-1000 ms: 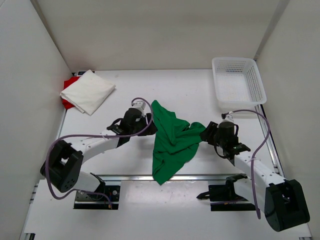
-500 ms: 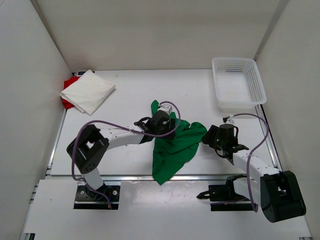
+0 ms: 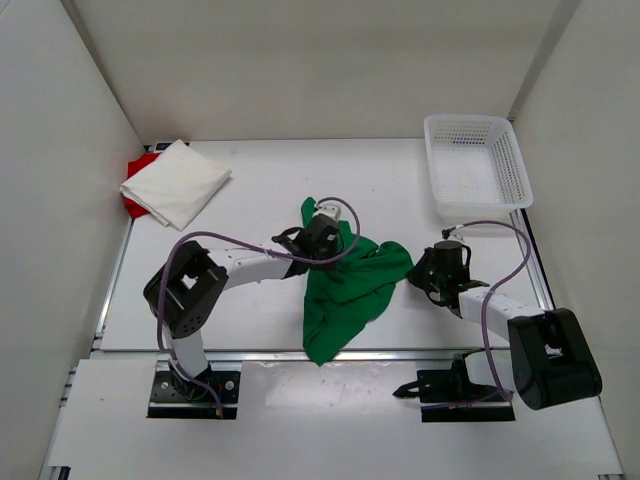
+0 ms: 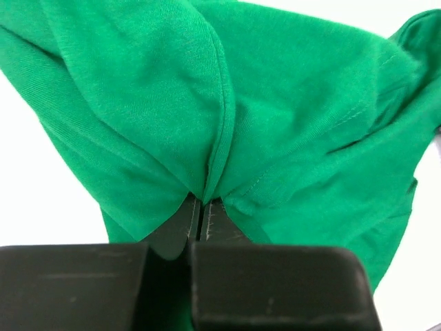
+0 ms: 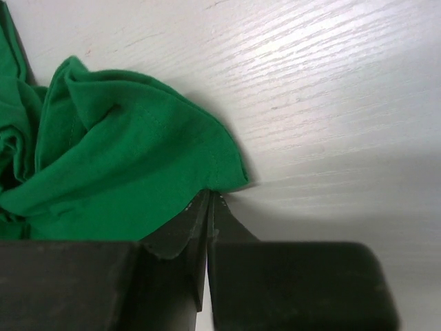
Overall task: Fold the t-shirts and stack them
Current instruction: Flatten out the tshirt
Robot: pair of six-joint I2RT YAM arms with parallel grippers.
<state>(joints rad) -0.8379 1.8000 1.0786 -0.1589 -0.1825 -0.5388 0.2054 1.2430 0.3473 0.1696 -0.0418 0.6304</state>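
The white table (image 3: 260,180) is carrying everything. A green t-shirt (image 3: 345,290) is lying bunched and wrinkled near the middle of it, toward the near edge, with its lower end trailing over the front rail. It is neither spread flat nor folded. A white plastic basket (image 3: 433,165) is sitting at the far right corner, and little can be made out inside it from above.

At the far left a white t-shirt (image 3: 175,182) is resting neatly folded. It is lying on something red (image 3: 137,166), possibly another folded shirt, though only a sliver is showing.

The left gripper (image 4: 201,207) is pinching a ridge of green cloth near the shirt's upper middle, its jaws clenched tight on the fabric. The right gripper (image 5: 209,200) is nipping the shirt's right-hand corner at the hem, its jaws likewise pressed together on the cloth, low against the tabletop.

Judging by this, one shirt at least is looking finished and stacked. The green one is only being taken in hand, so spreading, folding and carrying it to the pile are all remaining.
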